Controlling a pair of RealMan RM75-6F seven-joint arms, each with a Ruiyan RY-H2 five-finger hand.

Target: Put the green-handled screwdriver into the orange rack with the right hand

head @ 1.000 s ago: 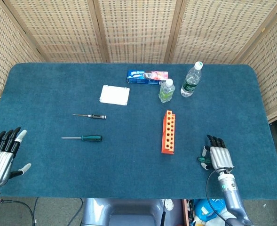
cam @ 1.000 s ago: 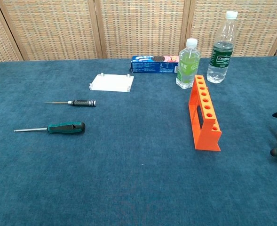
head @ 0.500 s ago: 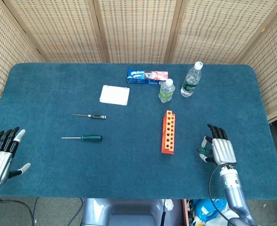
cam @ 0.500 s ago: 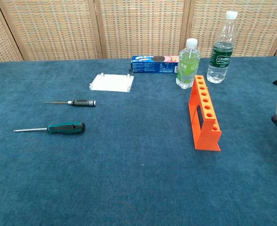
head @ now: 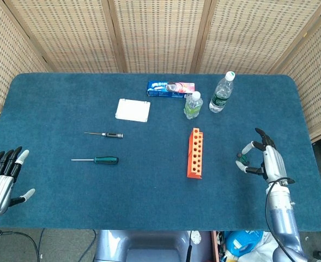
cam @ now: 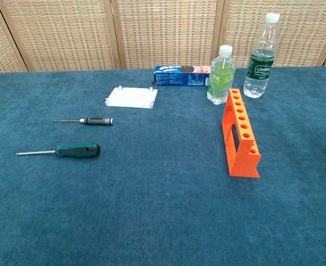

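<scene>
A green-handled screwdriver (head: 105, 160) (cam: 77, 149) lies flat on the blue table at the left, shaft pointing left. The orange rack (head: 195, 153) (cam: 241, 133) stands upright right of centre, its row of holes facing up. My right hand (head: 264, 158) hovers to the right of the rack, far from that screwdriver, fingers apart and loosely bent, holding another green-handled screwdriver. My left hand (head: 1, 179) stays at the table's near left corner, fingers stretched out and empty. The chest view shows neither hand clearly.
A black-handled screwdriver (head: 112, 135) (cam: 96, 120) lies just behind the green one. At the back are a flat white plate (head: 133, 109), a cookie packet (head: 170, 88), a small green bottle (head: 193, 105) and a taller water bottle (head: 221, 93). Wicker screens stand behind the table.
My right hand has risen and moved away from the near edge to a spot beside the rack, leaving the chest view. The screwdrivers on the table, the rack and my left hand have not moved.
</scene>
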